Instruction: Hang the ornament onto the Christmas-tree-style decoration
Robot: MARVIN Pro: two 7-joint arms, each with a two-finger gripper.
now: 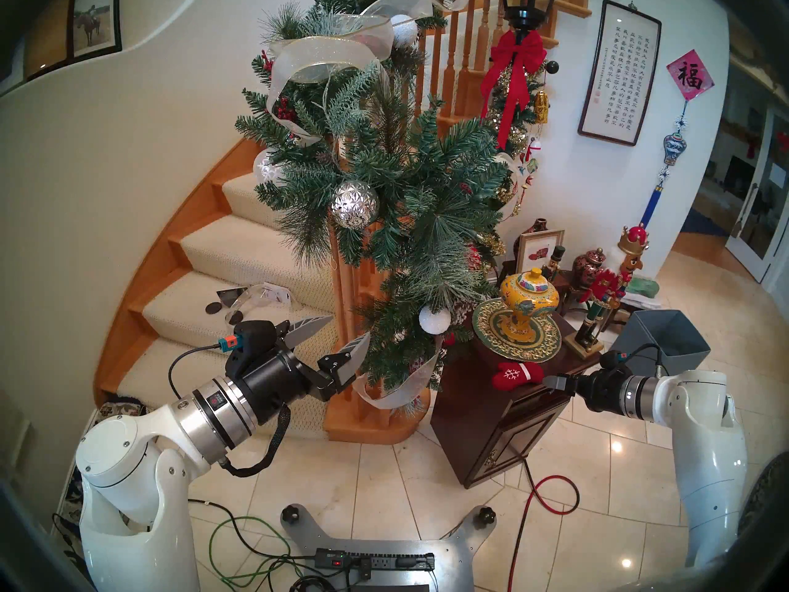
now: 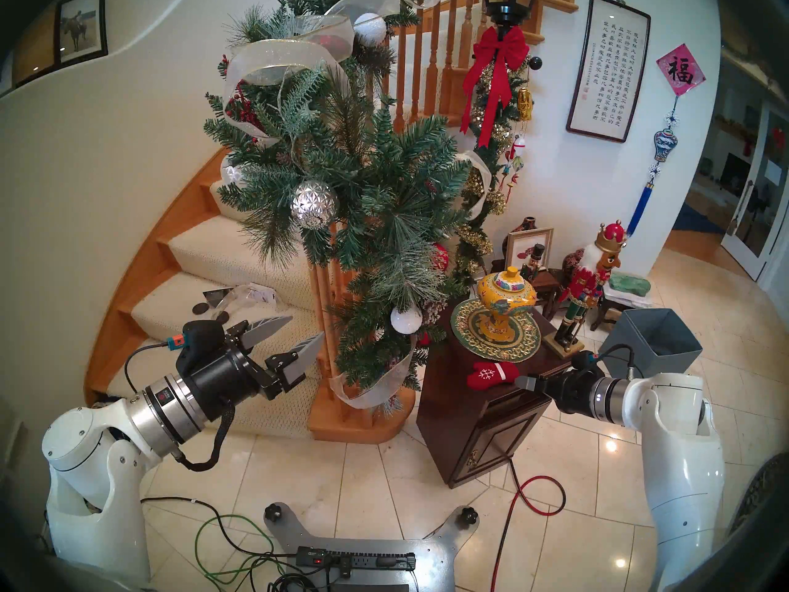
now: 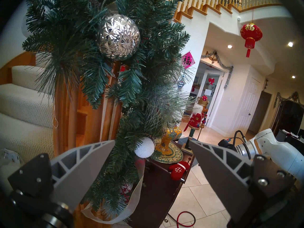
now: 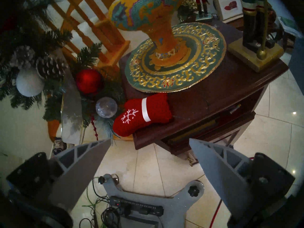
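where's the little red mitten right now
The red mitten lies at the front edge of the dark wooden cabinet, right of centre in the head view, before the green-gold mat, just ahead of the open right gripper.

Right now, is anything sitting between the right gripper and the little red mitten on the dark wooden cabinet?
Nothing visible. The right gripper, jaws open, has a clear line to the red plush mitten lying on the dark wooden cabinet's front corner. The yellow vase's round green-and-gold mat lies just behind it.

Home entrance hall indicated: carpeted curved staircase (image 1: 239, 253), wooden banister draped with garland (image 1: 384, 172), framed calligraphy (image 1: 615, 72), tiled floor (image 1: 384, 484).
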